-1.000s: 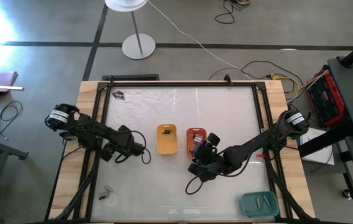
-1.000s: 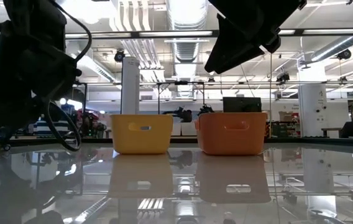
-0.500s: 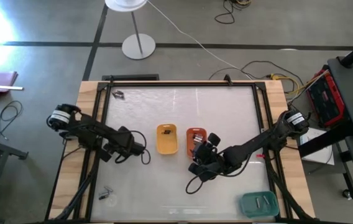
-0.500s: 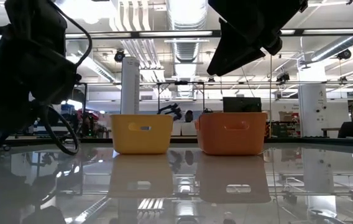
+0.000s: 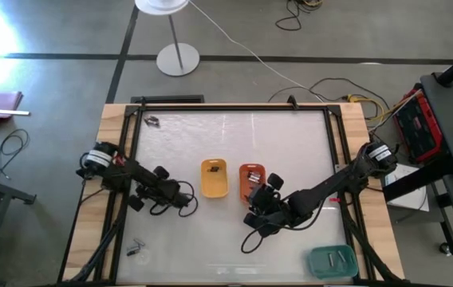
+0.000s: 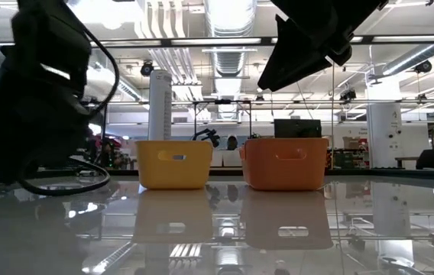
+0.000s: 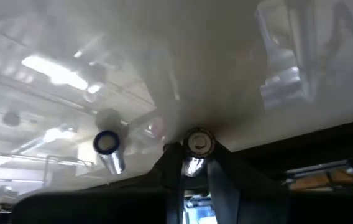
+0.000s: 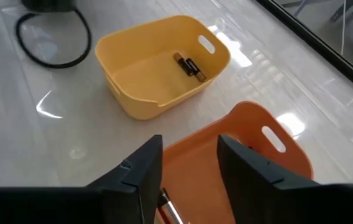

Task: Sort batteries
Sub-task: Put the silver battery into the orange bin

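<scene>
Glossy white table [image 5: 290,135] with yellow tray [image 5: 214,178], orange tray [image 5: 248,178], teal tray [image 5: 332,261] (loose batteries [image 5: 136,249] too)

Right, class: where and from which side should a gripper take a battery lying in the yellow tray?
Across the middle of the battery, probably straight down from above: it lies flat in the yellow tray, whose walls block side approaches.

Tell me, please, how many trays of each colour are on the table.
Yellow tray: 1
Orange tray: 1
Teal tray: 1
Total: 3 trays
</scene>
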